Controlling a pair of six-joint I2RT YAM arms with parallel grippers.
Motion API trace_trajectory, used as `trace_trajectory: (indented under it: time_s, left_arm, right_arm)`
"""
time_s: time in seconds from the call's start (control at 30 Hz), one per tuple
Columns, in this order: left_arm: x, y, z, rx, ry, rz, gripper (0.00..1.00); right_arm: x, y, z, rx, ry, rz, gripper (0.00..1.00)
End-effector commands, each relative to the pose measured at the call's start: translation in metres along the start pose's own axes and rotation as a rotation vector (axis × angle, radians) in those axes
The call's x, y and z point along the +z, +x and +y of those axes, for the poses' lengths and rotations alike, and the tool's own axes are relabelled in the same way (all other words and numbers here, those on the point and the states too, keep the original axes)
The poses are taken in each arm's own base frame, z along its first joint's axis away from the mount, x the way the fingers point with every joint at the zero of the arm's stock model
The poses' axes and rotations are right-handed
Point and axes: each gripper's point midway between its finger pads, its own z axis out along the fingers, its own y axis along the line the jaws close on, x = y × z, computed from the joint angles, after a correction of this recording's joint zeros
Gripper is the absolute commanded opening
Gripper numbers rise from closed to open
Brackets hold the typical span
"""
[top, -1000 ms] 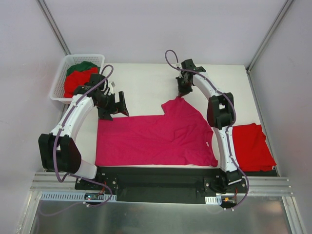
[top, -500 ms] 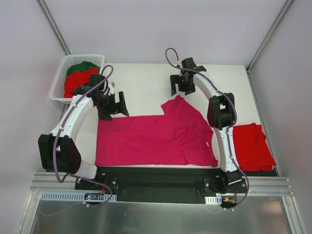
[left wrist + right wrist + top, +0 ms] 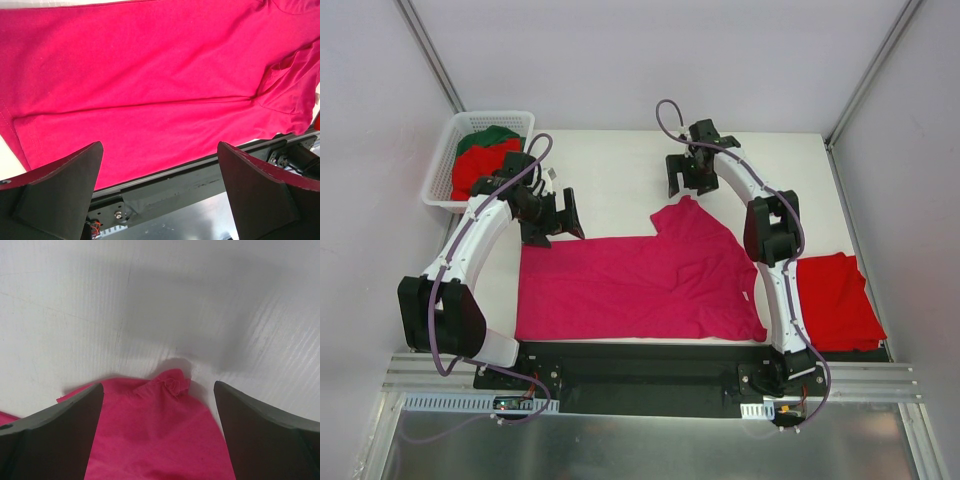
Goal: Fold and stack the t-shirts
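Observation:
A magenta-pink t-shirt lies spread flat across the middle of the table. My right gripper hovers open just beyond its far sleeve corner. In the right wrist view the jaws stand wide, with the puckered corner of the shirt lying loose on the table between them. My left gripper hangs open over the shirt's far left edge. The left wrist view looks down on the magenta cloth with nothing between the fingers. A folded red t-shirt lies at the right.
A white lattice basket at the back left holds a red shirt and a dark green one. The black mounting rail runs along the table's near edge. Grey walls close in the table.
My right gripper has opened and let go of the magenta shirt's sleeve corner, which now rests on the table; the gripper has drawn slightly back from it. The left arm has not moved.

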Motion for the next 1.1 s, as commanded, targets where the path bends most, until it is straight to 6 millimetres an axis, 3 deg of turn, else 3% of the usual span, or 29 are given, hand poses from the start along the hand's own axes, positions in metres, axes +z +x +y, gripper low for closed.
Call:
trace_trajectory:
  time_s: [0.0, 0.03, 0.07, 0.13, 0.2, 0.27, 0.43, 0.63, 1.07]
  left_arm:
    - [-0.006, 0.001, -0.005, 0.027, 0.033, -0.012, 0.99]
    - [-0.006, 0.002, -0.004, 0.027, 0.031, -0.008, 0.99]
    - [-0.006, 0.002, -0.004, 0.027, 0.031, -0.009, 0.99]
    - [-0.006, 0.002, -0.004, 0.025, 0.029, -0.008, 0.99]
    - [-0.006, 0.001, -0.004, 0.026, 0.03, -0.01, 0.99]
    - [-0.005, 0.002, -0.003, 0.024, 0.028, -0.006, 0.99]
    - [-0.006, 0.0, -0.005, 0.027, 0.032, -0.012, 0.99]
    - [-0.006, 0.002, -0.004, 0.026, 0.03, -0.01, 0.99]
    - [-0.007, 0.005, -0.003, 0.026, 0.029, -0.007, 0.99]
  right_arm:
    - [-0.016, -0.013, 0.005, -0.003, 0.009, -0.05, 0.96]
    - [-0.014, -0.01, 0.005, -0.004, 0.009, -0.042, 0.99]
    - [-0.014, -0.01, 0.005, -0.005, 0.006, -0.041, 0.95]
    - [-0.012, -0.007, 0.004, -0.004, 0.005, -0.032, 0.86]
    - [-0.011, -0.007, 0.005, -0.006, -0.003, -0.033, 0.7]
    - [-0.011, -0.007, 0.006, -0.008, -0.005, -0.032, 0.63]
    - [-0.011, -0.007, 0.006, -0.007, 0.0, -0.03, 0.61]
    - [-0.008, -0.005, 0.006, -0.007, -0.009, -0.024, 0.47]
    - [0.004, 0.003, -0.004, 0.016, -0.015, 0.007, 0.44]
